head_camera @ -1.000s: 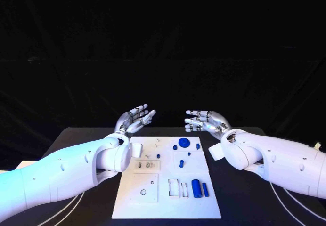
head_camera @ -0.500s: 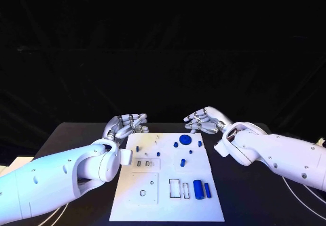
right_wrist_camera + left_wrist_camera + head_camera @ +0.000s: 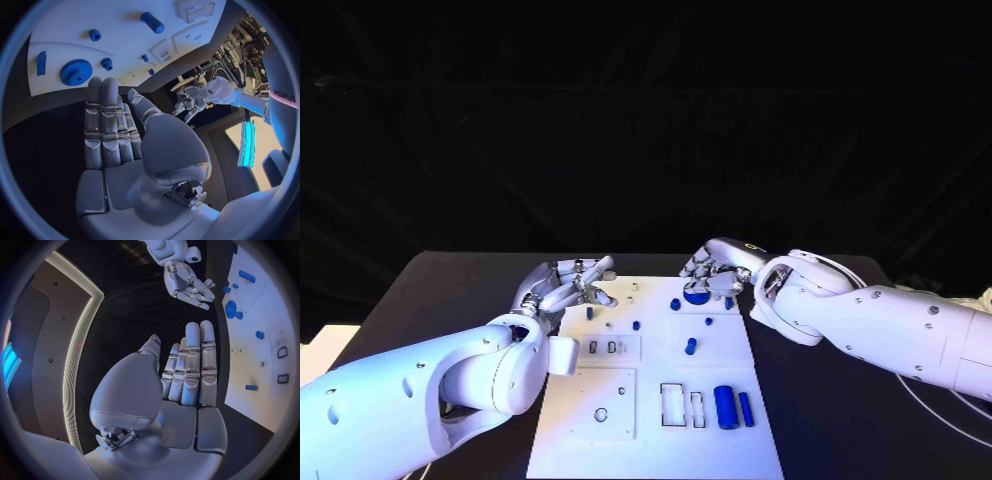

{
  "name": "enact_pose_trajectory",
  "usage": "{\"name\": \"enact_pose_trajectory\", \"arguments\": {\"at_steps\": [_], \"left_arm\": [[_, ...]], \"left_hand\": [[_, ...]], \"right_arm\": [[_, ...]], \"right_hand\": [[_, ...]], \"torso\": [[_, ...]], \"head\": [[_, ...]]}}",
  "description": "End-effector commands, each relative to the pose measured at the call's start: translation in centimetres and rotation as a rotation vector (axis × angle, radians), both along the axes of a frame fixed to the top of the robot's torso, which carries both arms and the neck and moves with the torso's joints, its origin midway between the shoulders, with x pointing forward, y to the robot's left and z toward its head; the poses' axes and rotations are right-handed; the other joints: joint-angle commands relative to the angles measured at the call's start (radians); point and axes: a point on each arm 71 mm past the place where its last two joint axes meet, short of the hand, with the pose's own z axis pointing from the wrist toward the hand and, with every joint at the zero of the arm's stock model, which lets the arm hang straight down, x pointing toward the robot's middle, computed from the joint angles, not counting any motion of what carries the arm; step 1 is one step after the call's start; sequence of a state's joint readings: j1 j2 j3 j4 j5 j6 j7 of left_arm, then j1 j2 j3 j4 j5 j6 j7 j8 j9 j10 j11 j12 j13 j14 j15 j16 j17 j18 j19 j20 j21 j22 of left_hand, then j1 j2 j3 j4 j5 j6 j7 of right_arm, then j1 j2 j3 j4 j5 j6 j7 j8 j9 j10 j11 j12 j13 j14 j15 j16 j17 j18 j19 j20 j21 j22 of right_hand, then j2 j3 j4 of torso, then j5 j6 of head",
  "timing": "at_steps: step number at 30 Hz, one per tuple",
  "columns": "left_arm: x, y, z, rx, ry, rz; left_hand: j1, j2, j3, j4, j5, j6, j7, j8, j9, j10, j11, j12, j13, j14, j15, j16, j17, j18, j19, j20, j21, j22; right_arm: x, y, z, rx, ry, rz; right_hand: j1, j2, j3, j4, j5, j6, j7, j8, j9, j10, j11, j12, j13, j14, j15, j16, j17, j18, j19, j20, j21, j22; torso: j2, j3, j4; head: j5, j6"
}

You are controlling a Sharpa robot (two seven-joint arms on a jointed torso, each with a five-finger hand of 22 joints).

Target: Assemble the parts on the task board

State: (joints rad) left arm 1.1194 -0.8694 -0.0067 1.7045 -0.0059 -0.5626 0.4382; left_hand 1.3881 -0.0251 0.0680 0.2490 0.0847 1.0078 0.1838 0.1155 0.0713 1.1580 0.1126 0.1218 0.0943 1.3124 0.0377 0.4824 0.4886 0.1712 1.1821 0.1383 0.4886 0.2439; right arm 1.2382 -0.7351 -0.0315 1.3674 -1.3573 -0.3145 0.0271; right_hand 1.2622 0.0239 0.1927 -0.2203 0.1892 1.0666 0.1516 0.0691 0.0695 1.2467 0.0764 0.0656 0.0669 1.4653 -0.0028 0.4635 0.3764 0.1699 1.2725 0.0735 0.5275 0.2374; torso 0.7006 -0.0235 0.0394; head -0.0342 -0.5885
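You are looking at a robotics lab or demonstration stage: a black table carries a white task board at 6 o'clock, black drapery closes the background from 9 to 3 o'clock.

A flat white rectangular task board lies mid-table, carrying scattered small blue plastic parts: a toothed gear near its far edge, two upright-lying cylinders near its front.

One task board (two hands).
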Motion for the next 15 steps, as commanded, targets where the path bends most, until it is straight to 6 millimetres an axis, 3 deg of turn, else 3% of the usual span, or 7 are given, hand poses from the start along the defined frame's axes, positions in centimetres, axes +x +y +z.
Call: {"name": "enact_pose_trajectory", "arguments": {"at_steps": [1,3,6,15], "left_arm": [[-0.5,-0.7,0.3,-0.045,0.032,-0.055],[-0.6,-0.9,0.4,-0.051,0.034,-0.065],[-0.7,-1.0,0.6,-0.057,0.036,-0.074],[-1.0,-1.2,1.0,-0.065,0.038,-0.093]], "left_hand": [[-0.002,0.005,-0.009,0.0,0.0,0.006,0.002,-0.007,-0.001,0.006,0.002,-0.006,0.002,-0.005,-0.001,0.006,0.008,0.008,-0.001,0.0,0.007,0.003],[-0.006,0.002,-0.015,-0.001,0.0,0.006,0.002,-0.01,-0.001,0.006,0.002,-0.01,0.003,-0.009,0.0,0.014,0.019,0.008,-0.004,0.001,0.013,0.008],[-0.007,0.001,-0.019,-0.001,0.0,0.005,0.003,-0.012,-0.001,0.005,0.003,-0.012,0.003,-0.011,0.0,0.02,0.027,0.008,-0.006,0.001,0.017,0.011],[-0.01,0.005,-0.029,-0.006,0.0,0.004,0.004,-0.021,-0.001,0.004,0.004,-0.02,0.008,-0.017,0.0,0.046,0.059,0.009,-0.008,0.001,0.042,0.029]], "right_arm": [[0.2,0.3,-0.5,-0.214,-0.04,0.008],[0.2,0.4,-0.5,-0.246,-0.051,0.007],[0.3,0.7,-0.6,-0.28,-0.063,0.01],[0.3,1.3,-0.6,-0.338,-0.093,0.021]], "right_hand": [[-0.007,-0.013,0.008,0.012,-0.007,0.004,-0.006,-0.004,-0.001,-0.008,-0.004,-0.003,-0.001,0.047,-0.007,0.075,0.052,0.01,0.012,-0.001,0.034,0.02],[-0.009,-0.019,0.022,0.023,-0.008,0.002,-0.008,-0.004,0.0,-0.015,-0.004,-0.002,0.0,0.039,-0.007,0.188,0.151,0.01,0.011,-0.002,0.069,0.042],[-0.009,-0.034,0.035,0.03,-0.008,-0.003,-0.007,-0.005,-0.001,-0.033,-0.002,-0.002,-0.002,0.038,-0.003,0.277,0.24,0.01,0.005,-0.001,0.1,0.062],[0.003,-0.05,0.06,0.045,-0.016,-0.034,-0.002,-0.006,-0.002,-0.117,0.016,-0.004,-0.005,0.016,0.007,0.338,0.304,0.009,-0.026,0.009,0.146,0.093]], "torso": [[0.026,-0.0027,0.0122],[0.033,-0.004,0.0174],[0.04,-0.0042,0.0211],[0.059,-0.0071,0.0313]], "head": [[-0.015,0.009],[-0.018,0.008],[-0.019,0.007],[-0.029,0.008]]}}
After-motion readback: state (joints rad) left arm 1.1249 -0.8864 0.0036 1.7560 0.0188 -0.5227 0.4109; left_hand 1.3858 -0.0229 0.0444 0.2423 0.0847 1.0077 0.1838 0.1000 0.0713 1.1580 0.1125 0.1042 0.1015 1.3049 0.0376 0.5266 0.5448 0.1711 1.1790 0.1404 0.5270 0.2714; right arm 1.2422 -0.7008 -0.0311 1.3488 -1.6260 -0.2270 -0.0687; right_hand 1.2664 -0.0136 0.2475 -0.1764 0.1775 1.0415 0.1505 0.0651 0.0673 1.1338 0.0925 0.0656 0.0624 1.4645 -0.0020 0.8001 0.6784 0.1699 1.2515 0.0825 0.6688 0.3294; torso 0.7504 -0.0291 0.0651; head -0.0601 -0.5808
